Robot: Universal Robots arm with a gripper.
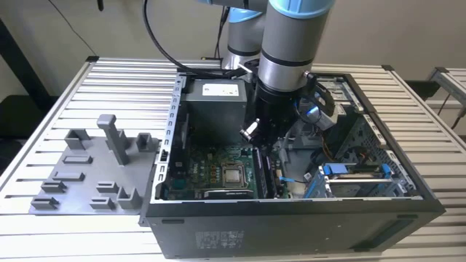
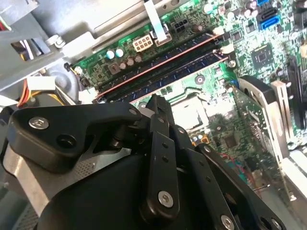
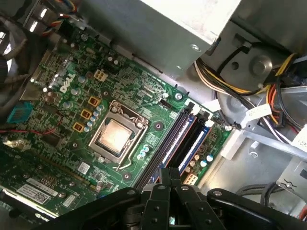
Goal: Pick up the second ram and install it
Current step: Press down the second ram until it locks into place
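Observation:
My gripper [image 1: 258,143] hangs inside the open computer case [image 1: 291,240], just above the long black memory slots [image 1: 263,174] beside the processor socket [image 1: 234,176]. In both wrist views the two black fingers meet at their tips, shut, with nothing seen between them: gripper [image 2: 156,101], gripper [image 3: 170,173]. The slots [image 3: 178,139] run straight out from the fingertips, and thin pale and reddish lines run along the slots [image 2: 160,64]. The second ram is hidden; I cannot pick it out from the slots.
The grey power-supply box [image 1: 213,106] stands behind the gripper. Cable bundles [image 3: 240,84] and a drive cage [image 1: 353,177] crowd the exterior view's right side of the case. A grey holder plate with blocks [image 1: 87,169] lies outside the case on the slatted table [image 1: 43,131].

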